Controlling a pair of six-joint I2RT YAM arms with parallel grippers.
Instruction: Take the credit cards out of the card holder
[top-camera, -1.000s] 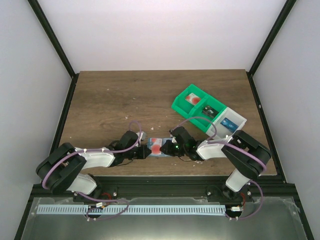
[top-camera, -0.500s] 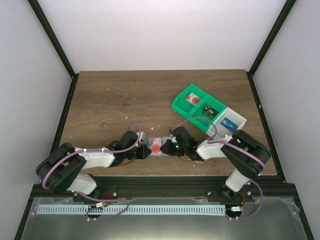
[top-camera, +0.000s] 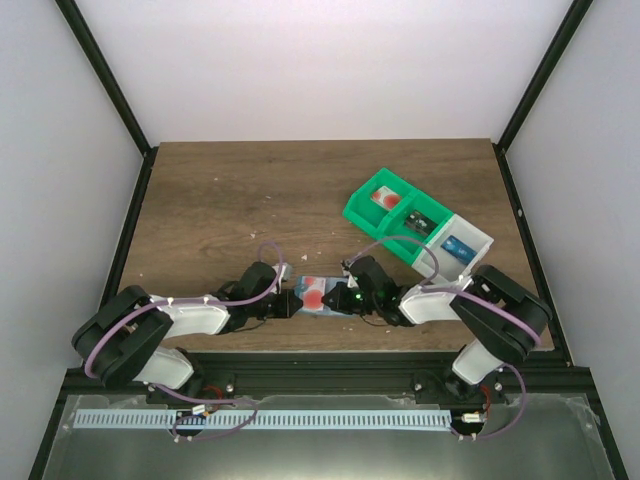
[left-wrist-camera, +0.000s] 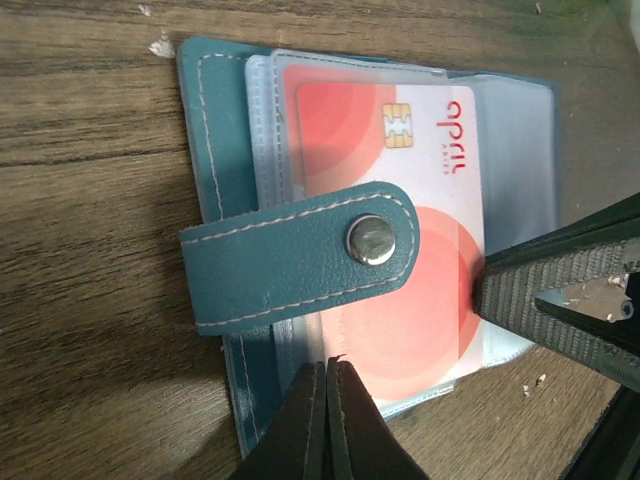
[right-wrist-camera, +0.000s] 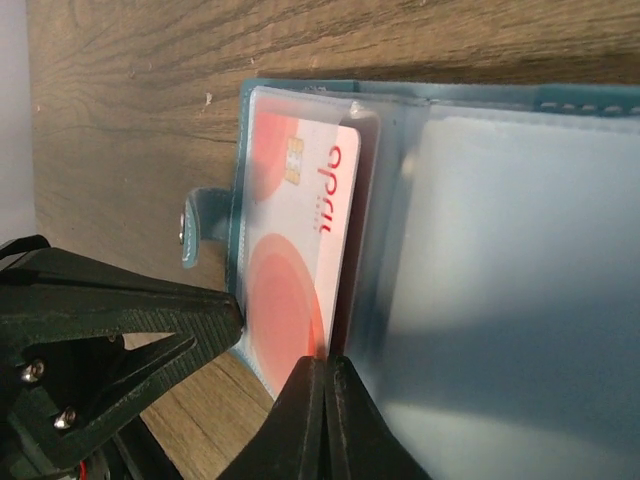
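**Teal card holder open at near edge, card in pocket**

Card holder (top-camera: 322, 298) lies open and flat on wooden table (top-camera: 220, 190), close to near edge, btwn the two grippers. One credit card (left-wrist-camera: 400, 180), pale w/ red discs and a chip, sits inside a clear sleeve (right-wrist-camera: 395, 200) on one half. Teal snap strap (left-wrist-camera: 300, 255) sticks up from the holder's left edge.

Left gripper (left-wrist-camera: 327, 365): jaws fully together, tips at holder's edge. Cannot tell if anything is pinched.

Right gripper (right-wrist-camera: 325, 362): jaws fully together, tips at card/sleeve edge on the opp. side. Grip on card not confirmable.

Green-and-white compartment bin (top-camera: 352, 212) stands well apart, far right, w/ small items in its compartments.
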